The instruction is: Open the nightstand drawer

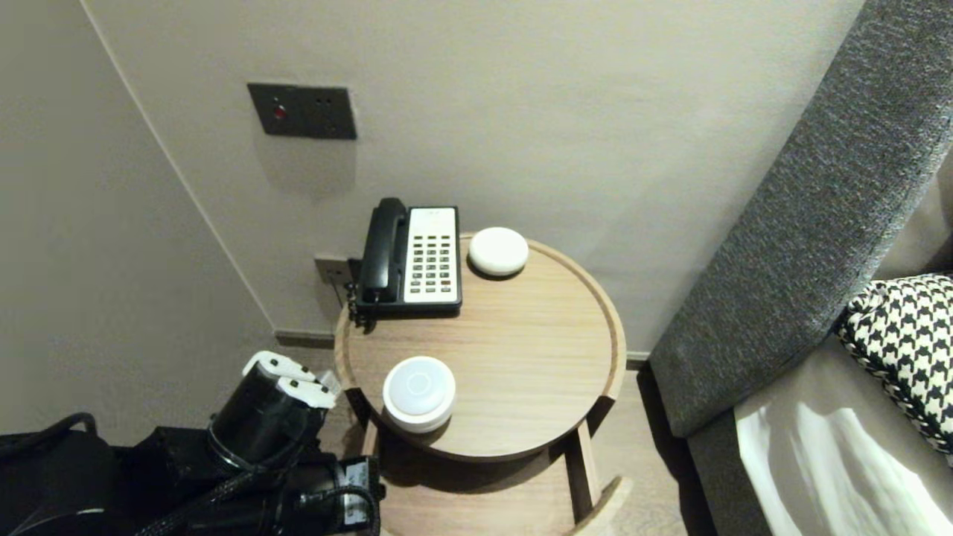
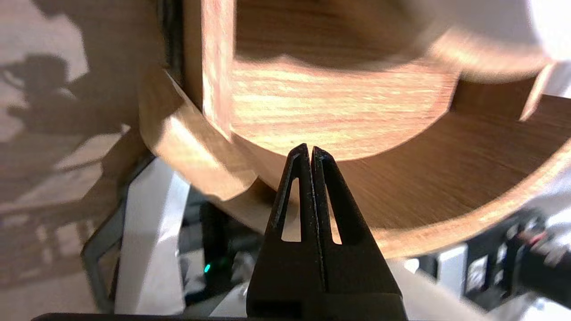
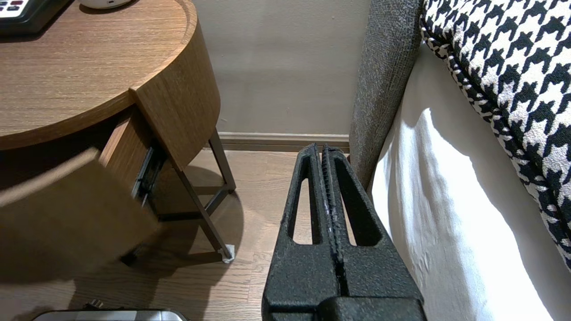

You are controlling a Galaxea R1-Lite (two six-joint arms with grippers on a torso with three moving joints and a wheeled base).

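Note:
A round wooden bedside table (image 1: 521,357) has its curved drawer (image 3: 67,209) pulled out below the top. My left gripper (image 2: 310,150) is shut with nothing in it. Its tips are close to the drawer's curved front wall (image 2: 446,178), and the pale drawer floor (image 2: 330,111) lies just beyond them. In the head view my left arm (image 1: 268,417) sits low beside the table's near left edge, and its fingers are hidden there. My right gripper (image 3: 321,148) is shut and empty, hanging over the wooden floor between the table and the bed.
On the tabletop are a black and white telephone (image 1: 413,257), a white round puck (image 1: 498,251) and a white round device (image 1: 418,391) at the near left rim. A grey headboard (image 1: 804,223), white bedding (image 3: 446,214) and a houndstooth pillow (image 1: 908,335) lie to the right.

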